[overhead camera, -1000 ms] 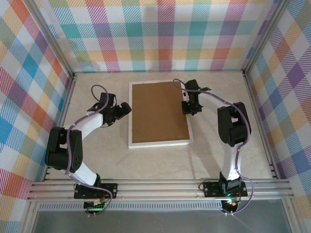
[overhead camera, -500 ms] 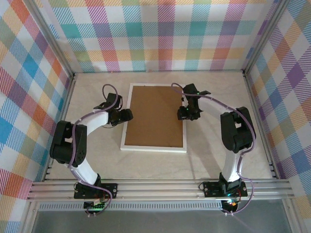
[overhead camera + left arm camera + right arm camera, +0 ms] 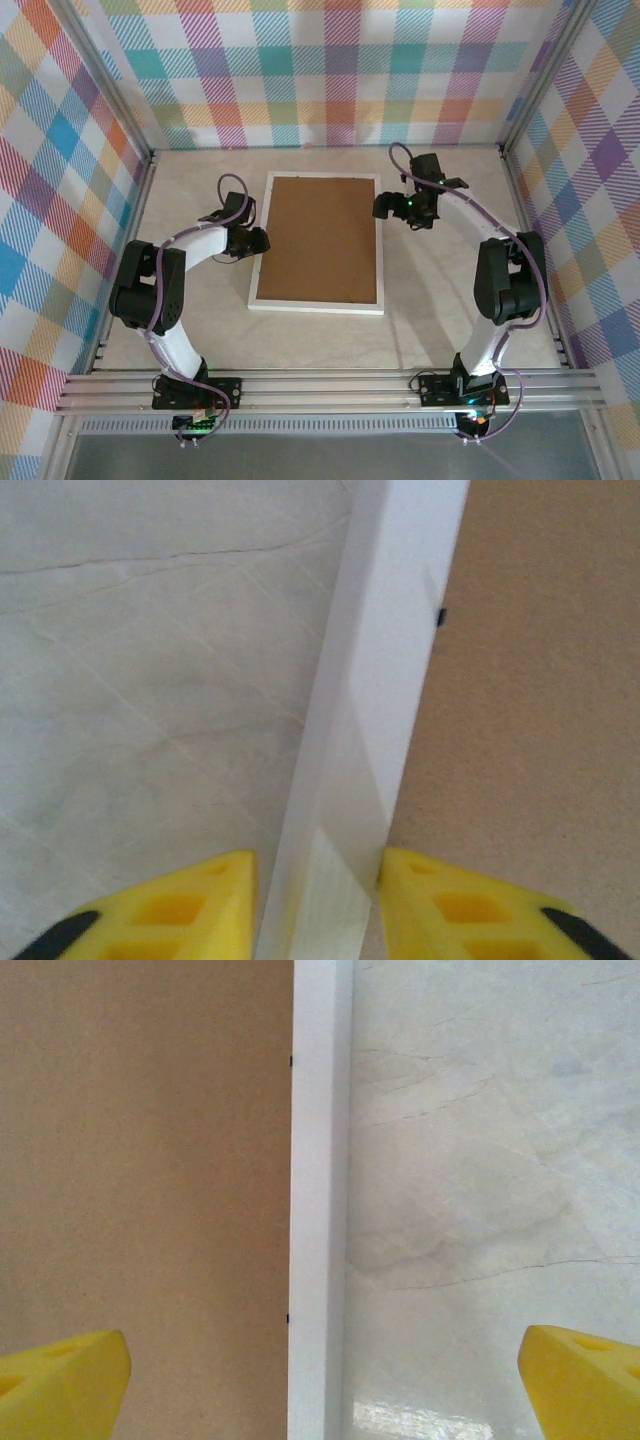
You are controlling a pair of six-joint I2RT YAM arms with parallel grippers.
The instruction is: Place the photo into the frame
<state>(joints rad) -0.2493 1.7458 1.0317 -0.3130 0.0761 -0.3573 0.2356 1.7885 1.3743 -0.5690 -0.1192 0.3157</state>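
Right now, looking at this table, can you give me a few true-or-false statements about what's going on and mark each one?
1. The frame lies flat on the table with its brown backing facing up. True.
2. The right gripper is clamped on the frame. False: its fingers are spread wide and hold nothing.
3. The left gripper has one finger on each side of the frame's white edge. True.
4. Both grippers are at the same side of the frame. False: the left one is at the left edge and the right one is by the right edge.
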